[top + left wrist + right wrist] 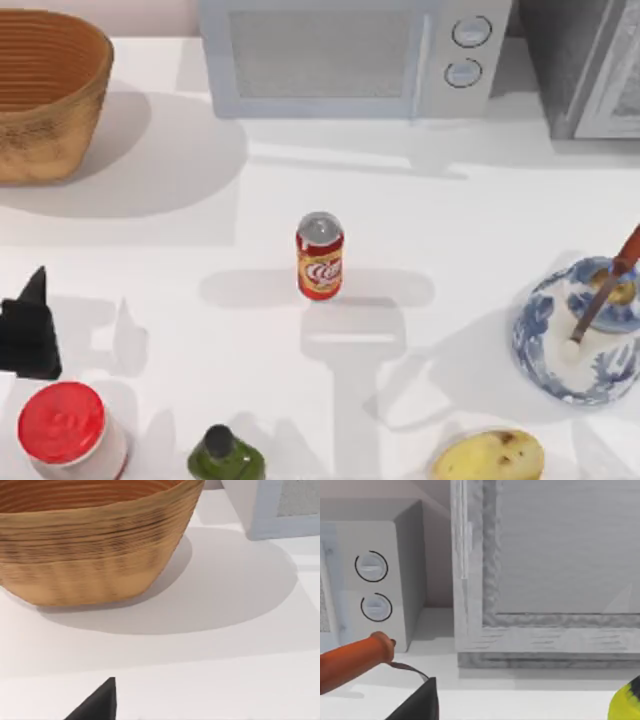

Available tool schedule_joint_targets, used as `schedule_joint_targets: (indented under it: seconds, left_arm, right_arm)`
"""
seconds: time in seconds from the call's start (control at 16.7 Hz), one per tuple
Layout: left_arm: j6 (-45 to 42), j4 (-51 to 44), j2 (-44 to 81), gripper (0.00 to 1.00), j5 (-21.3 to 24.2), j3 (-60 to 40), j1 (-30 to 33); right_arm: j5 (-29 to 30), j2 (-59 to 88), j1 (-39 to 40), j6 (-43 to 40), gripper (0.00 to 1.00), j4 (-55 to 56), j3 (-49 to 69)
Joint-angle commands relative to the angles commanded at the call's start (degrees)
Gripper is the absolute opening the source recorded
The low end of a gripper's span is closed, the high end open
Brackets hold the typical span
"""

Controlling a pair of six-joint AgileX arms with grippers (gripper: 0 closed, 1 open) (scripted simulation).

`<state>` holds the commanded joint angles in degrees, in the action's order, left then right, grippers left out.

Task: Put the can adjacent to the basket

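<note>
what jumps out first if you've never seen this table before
The red and orange can stands upright alone in the middle of the white table, apart from everything else. The big woven basket fills the far left corner, with a pale microwave along the back edge. At the right sits a blue-and-white bowl with a utensil leaning in it, and the left gripper hangs at the left edge near a red-lidded jar.

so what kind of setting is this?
Looks like a rendered kitchen counter: a microwave at the back of the white table, with a soda can, a patterned bowl and a potato on it.
</note>
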<state>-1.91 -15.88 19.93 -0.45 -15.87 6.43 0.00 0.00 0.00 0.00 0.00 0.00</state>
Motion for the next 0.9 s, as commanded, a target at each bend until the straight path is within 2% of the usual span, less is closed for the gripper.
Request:
schedule_joint_targets:
  seconds: [0.42, 0.9]
  left_arm:
    - [0.0, -18.2, 35.9, 1.0, -0.4, -34.0, 6.9]
    - [-3.2, -36.6, 65.0, 1.0, -1.5, -62.7, 15.9]
  right_arm:
    - [0.0, 0.0, 0.0, 0.0, 1.0, 0.0, 0.0]
    - [0.0, 0.0, 0.0, 0.0, 1.0, 0.0, 0.0]
